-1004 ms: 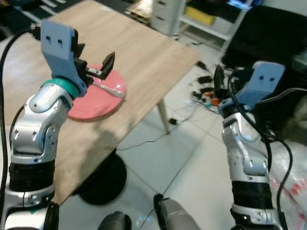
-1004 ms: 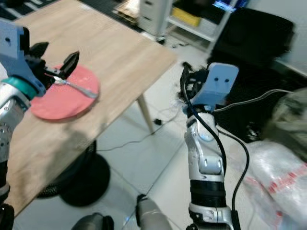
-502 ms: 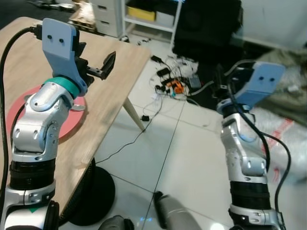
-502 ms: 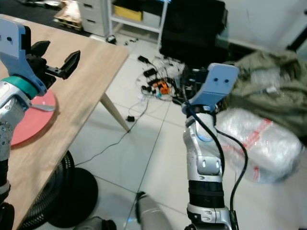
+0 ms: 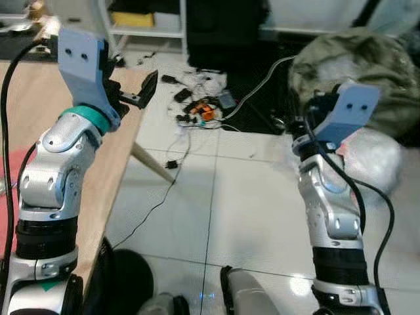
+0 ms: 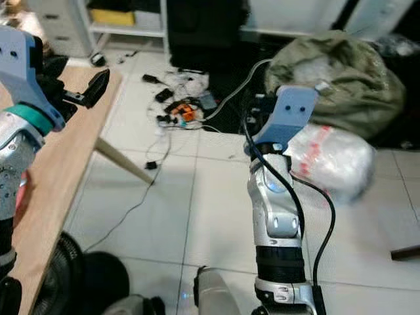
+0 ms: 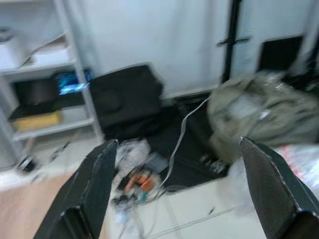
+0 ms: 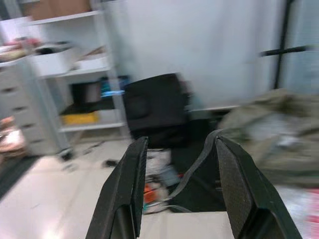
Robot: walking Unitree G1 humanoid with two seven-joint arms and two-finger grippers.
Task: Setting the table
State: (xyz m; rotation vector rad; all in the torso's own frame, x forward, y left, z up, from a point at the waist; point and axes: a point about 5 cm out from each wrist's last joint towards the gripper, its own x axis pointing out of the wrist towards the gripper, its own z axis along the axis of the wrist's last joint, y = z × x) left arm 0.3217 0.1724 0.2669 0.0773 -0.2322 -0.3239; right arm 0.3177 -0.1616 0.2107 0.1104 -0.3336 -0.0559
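Note:
The wooden table (image 5: 26, 98) stands at the far left, and a sliver of the red plate (image 5: 9, 174) shows at the picture's left edge behind my left arm. My left gripper (image 5: 128, 82) is raised above the table's corner, open, with nothing between its fingers (image 7: 84, 199). My right gripper (image 8: 179, 194) is held up over the tiled floor, away from the table, open and empty, its fingers (image 8: 239, 189) pointing toward the room's far wall.
A tangle of cables (image 5: 197, 108) lies on the floor past the table's corner. An olive bag (image 6: 335, 65) and a plastic-wrapped bundle (image 6: 328, 161) sit to the right. A black box (image 8: 154, 107) and white shelves (image 8: 60, 64) stand at the back. White tiles (image 5: 216, 203) lie ahead.
The whole view has swung to the right, so the table and plate slid toward the left edge and the spoon almost left the picture. Both arms keep the same raised pose.

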